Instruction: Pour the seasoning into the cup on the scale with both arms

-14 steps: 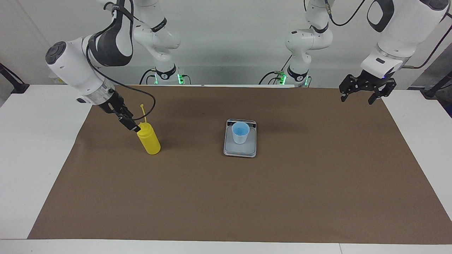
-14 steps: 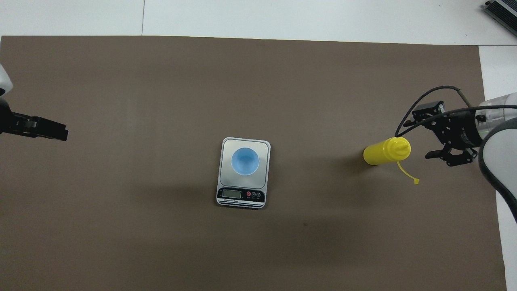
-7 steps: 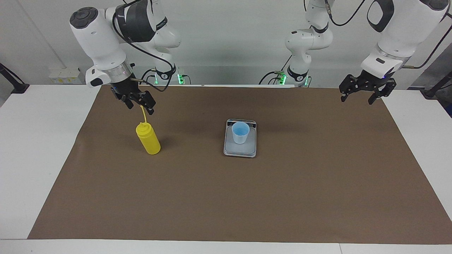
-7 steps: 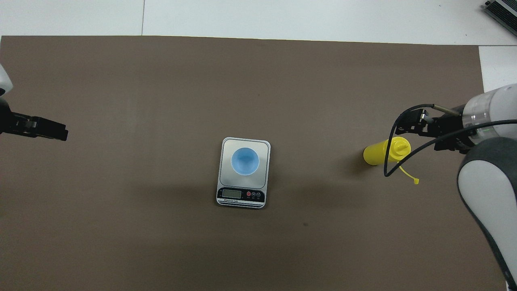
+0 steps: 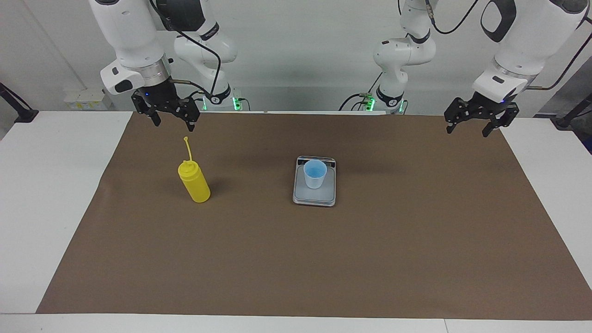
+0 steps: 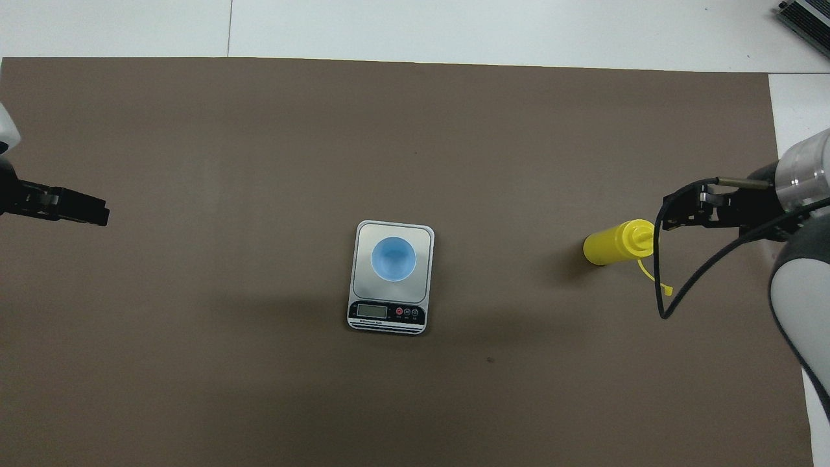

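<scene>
The yellow seasoning bottle (image 5: 194, 183) stands upright on the brown mat toward the right arm's end of the table, its thin nozzle pointing up; it also shows in the overhead view (image 6: 612, 246). The light blue cup (image 5: 315, 173) (image 6: 393, 259) stands upright on the silver-grey scale (image 5: 314, 197) (image 6: 364, 235) at the middle of the mat. My right gripper (image 5: 172, 124) (image 6: 681, 217) is open and empty, raised over the mat beside the bottle, clear of the nozzle. My left gripper (image 5: 467, 131) (image 6: 91, 213) is open and empty, waiting over the left arm's end of the mat.
The brown mat (image 5: 323, 259) covers most of the white table (image 5: 41, 185). A black cable (image 6: 674, 298) loops from the right wrist over the mat beside the bottle. A grey device (image 6: 804, 16) lies at the table's corner farthest from the robots.
My right gripper has drawn away from the bottle's shoulder, risen and swung to point downward. The bottle stays standing. The left arm has not moved.
</scene>
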Controlling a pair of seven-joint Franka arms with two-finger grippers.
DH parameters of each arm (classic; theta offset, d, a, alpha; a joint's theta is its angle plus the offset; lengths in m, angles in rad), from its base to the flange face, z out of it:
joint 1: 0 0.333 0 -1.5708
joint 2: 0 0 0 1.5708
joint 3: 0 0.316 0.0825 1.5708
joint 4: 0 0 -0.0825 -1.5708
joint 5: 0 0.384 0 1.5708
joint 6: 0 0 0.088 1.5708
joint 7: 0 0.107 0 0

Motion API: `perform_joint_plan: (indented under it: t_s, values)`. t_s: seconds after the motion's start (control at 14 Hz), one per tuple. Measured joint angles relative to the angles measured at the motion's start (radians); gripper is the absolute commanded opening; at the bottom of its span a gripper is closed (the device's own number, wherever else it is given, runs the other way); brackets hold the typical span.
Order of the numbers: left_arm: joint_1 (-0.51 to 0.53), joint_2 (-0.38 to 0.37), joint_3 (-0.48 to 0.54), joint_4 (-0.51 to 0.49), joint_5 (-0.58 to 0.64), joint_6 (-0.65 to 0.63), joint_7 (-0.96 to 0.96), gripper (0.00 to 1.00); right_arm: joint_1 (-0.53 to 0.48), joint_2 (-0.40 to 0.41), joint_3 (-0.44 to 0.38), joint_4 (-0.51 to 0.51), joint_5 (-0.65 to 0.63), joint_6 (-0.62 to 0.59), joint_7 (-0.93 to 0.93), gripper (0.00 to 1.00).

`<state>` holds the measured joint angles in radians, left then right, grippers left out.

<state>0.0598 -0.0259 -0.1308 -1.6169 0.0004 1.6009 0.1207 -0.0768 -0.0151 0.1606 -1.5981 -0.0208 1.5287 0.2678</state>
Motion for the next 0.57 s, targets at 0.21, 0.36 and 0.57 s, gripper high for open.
perform_joint_plan:
  t_s: [0.21, 0.36, 0.57]
  values:
    - [0.000, 0.000, 0.000, 0.000, 0.000, 0.000, 0.000, 1.00, 0.000, -0.001, 0.001, 0.000, 0.000, -0.036, -0.001, 1.00]
    - [0.000, 0.000, 0.000, 0.000, 0.000, 0.000, 0.000, 1.00, 0.000, -0.001, 0.001, 0.000, 0.000, -0.037, -0.001, 1.00]
    - [0.000, 0.000, 0.000, 0.000, 0.000, 0.000, 0.000, 1.00, 0.000, -0.001, 0.001, 0.000, 0.000, -0.037, -0.001, 1.00]
